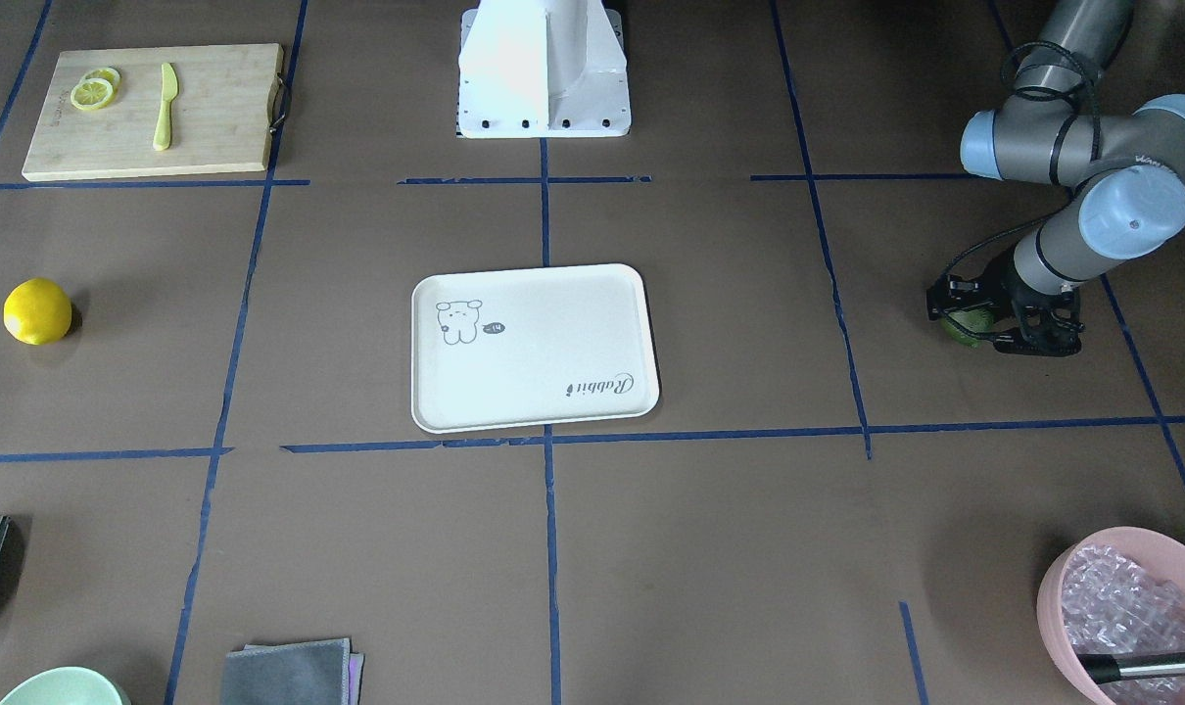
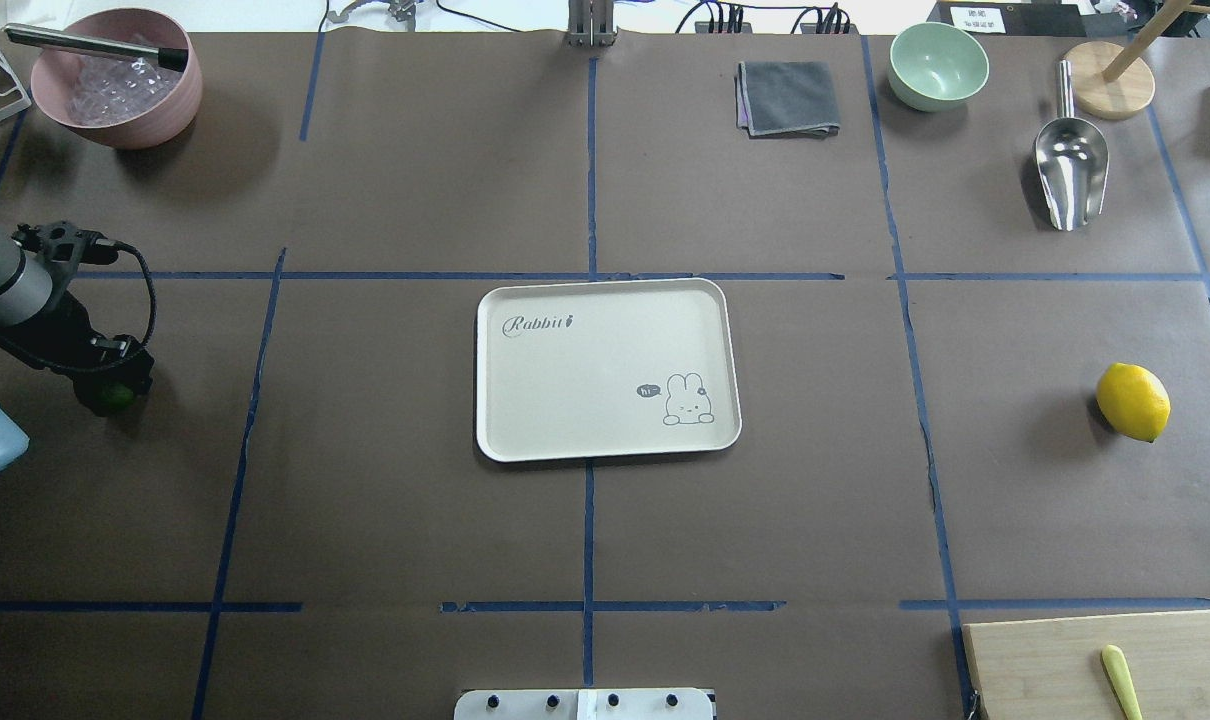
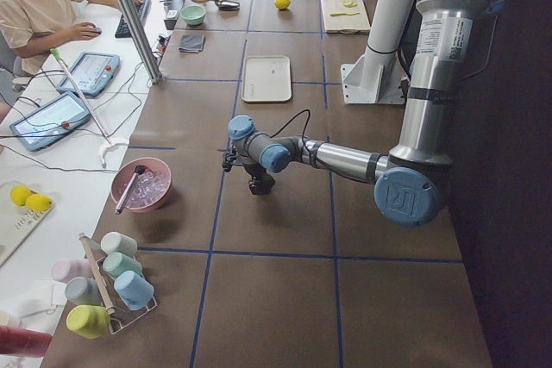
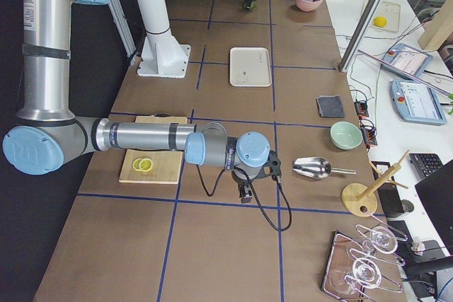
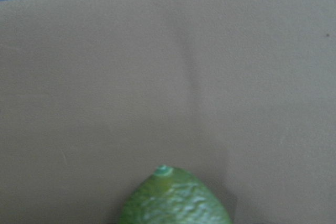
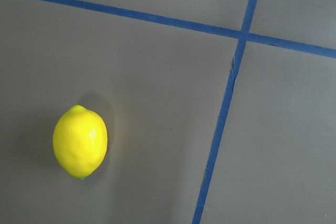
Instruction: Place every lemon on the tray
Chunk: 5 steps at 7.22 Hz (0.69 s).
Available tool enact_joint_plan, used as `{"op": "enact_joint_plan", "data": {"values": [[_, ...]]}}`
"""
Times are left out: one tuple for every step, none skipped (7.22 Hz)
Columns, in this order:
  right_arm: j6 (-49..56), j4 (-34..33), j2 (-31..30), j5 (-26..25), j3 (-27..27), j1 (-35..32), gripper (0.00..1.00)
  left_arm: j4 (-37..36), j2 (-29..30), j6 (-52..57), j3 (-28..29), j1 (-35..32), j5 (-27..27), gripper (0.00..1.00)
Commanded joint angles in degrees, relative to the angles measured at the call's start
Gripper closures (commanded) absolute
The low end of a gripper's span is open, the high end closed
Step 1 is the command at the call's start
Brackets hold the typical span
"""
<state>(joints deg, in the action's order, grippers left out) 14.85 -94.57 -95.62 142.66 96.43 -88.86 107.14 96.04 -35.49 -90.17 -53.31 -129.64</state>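
Items as seen from behind the robot, left to right.

1. Pink bowl [image 2: 170, 105], far left corner of the table [image 2: 415, 520]. Clear bubbled plastic is held inside, and a dark-handled tool [image 2: 95, 45] is laid across the rim.
2. Left gripper [image 1: 994, 328], lowered at the left edge of the table, well apart from the tray. The green lemon [image 1: 963, 330] is seen directly under it, among the black fingers. Whether the fingers are pressed on the fruit cannot be told. In the left wrist view only the lemon's pointed tip and pebbled skin are shown at the bottom edge.
3. White tray [image 2: 565, 400], centre of the table, lying flat. A rabbit drawing and the word "Rabbit" are printed on it.
4. Grey cloth [image 2: 787, 97], folded, far side, right of centre.
5. Green bowl [image 2: 938, 65], just right of the cloth.
6. Metal scoop [image 2: 1070, 160], near the green bowl, beside a round wooden stand [image 2: 1113, 80].
7. Yellow lemon [image 2: 1132, 401], lying on the bare table at the right, well apart from the tray.
8. Cutting board [image 2: 1065, 660], near right corner. A yellow-green knife [image 2: 1120, 680] and lemon slices [image 1: 94, 91] are laid on it.
9. Right gripper [image 4: 245, 192], seen only from the side, pointed down above the table beside the cutting board. Its fingers are apart.
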Motion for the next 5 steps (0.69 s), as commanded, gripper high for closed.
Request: {"op": "enact_joint_plan", "data": {"values": [[0.00,0.00,0.00,0.51,-0.01,0.00,0.00,-0.61,-0.07,-0.55,-4.71,-0.47,-0.35,1.00],[0.00,0.00,0.00,0.60,0.07,0.00,0.00,-2.19,0.11,-5.25,-10.32,-0.13,-0.70,1.00],[0.00,0.00,0.00,0.60,-0.01,0.00,0.00,-2.20,4.11,-15.13,-12.55,0.92,-1.49,1.00],[0.00,0.00,0.00,0.60,-0.01,0.00,0.00,-2.12,8.94,-22.88,-12.66,5.98,-0.97,1.00],[0.00,0.00,0.00,0.60,-0.01,0.00,0.00,-2.29,15.77,-32.10,-11.10,12.90,1.21,1.00]]}}
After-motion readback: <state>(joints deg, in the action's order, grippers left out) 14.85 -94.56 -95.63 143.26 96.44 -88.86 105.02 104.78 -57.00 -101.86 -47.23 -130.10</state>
